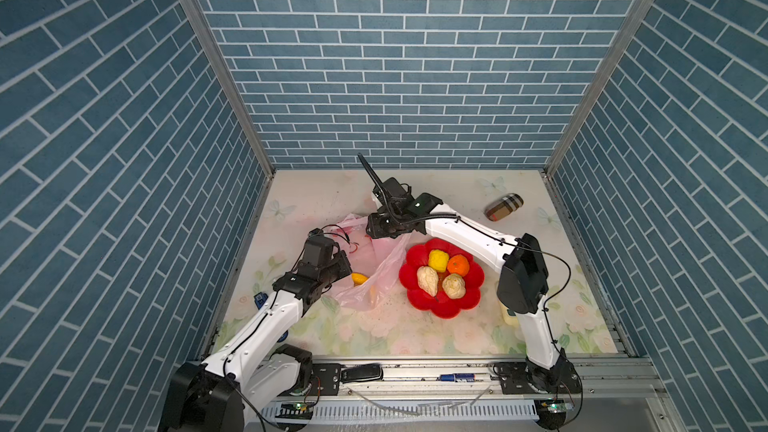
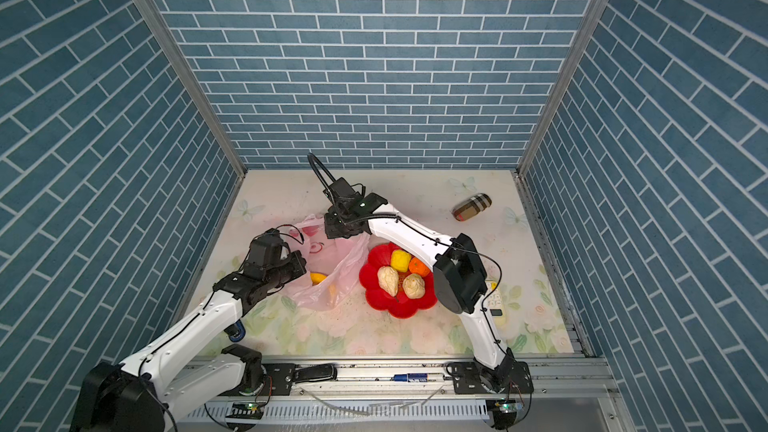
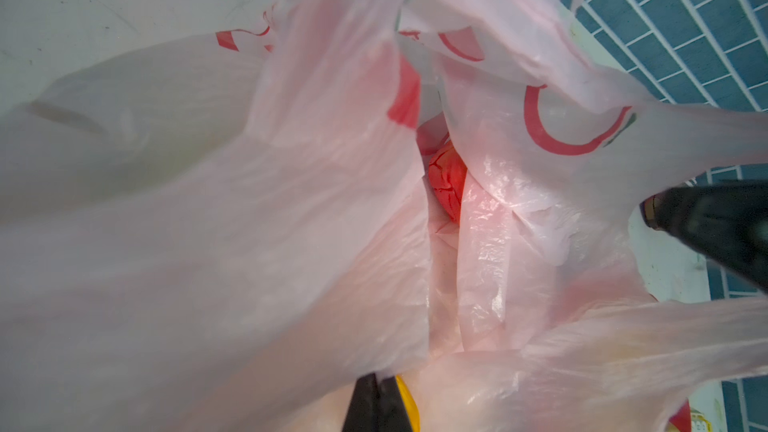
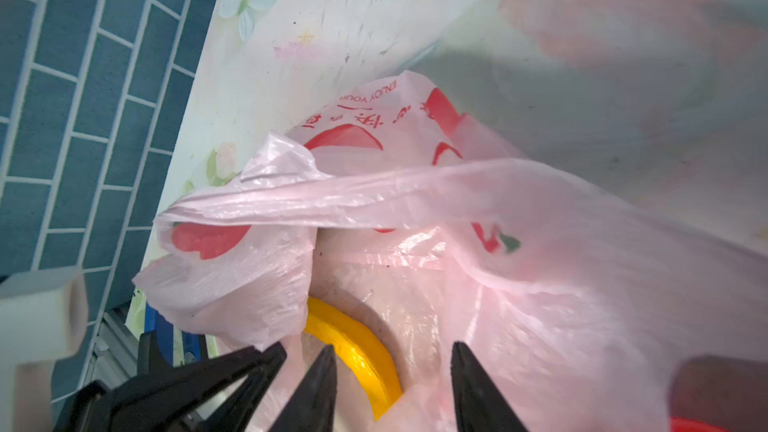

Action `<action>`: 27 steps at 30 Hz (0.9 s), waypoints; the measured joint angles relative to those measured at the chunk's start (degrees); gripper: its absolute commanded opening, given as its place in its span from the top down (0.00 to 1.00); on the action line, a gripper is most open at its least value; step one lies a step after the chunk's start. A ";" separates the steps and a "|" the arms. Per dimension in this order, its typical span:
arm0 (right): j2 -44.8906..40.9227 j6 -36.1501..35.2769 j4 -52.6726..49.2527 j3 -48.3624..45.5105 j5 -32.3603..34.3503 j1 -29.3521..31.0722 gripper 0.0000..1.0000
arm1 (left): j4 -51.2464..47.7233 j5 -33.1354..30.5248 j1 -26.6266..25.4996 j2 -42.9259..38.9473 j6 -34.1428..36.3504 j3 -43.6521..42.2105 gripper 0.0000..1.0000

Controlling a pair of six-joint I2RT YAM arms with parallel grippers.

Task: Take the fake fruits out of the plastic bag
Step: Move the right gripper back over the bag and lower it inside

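The pale-pink plastic bag [image 1: 374, 268] [image 2: 332, 276] lies crumpled between my two grippers. My left gripper [image 3: 376, 384] is shut on a fold of the bag's rim, right beside the yellow banana [image 3: 407, 403]. Deeper in the bag shows the wrinkled red fruit [image 3: 446, 184]. My right gripper [image 4: 392, 349] hangs open inside the bag's mouth, its fingers toward the back of the bag, away from the banana [image 4: 353, 351]. A yellow lump [image 1: 438, 260], an orange fruit [image 1: 458, 264] and two cream fruits [image 1: 428, 280] sit in the red flower dish [image 1: 415, 299].
The red dish touches the bag's right side. A checked brown pouch [image 1: 503, 206] lies at the back right. A cream remote [image 2: 496, 297] sits under the right arm, and a blue object [image 1: 259, 297] by the left arm. Blue brick walls close in three sides.
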 measured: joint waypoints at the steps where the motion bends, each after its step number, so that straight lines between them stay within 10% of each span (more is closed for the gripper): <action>1: 1.38 0.04 -0.44 1.88 -0.44 0.31 0.56 | 0.00 -0.02 0.00 -0.37 -0.13 0.00 0.96; 27: 9.27 -5.81 -19.06 7.41 -8.20 4.50 0.58 | -7.96 -0.04 0.00 1.88 -1.09 -1.29 0.97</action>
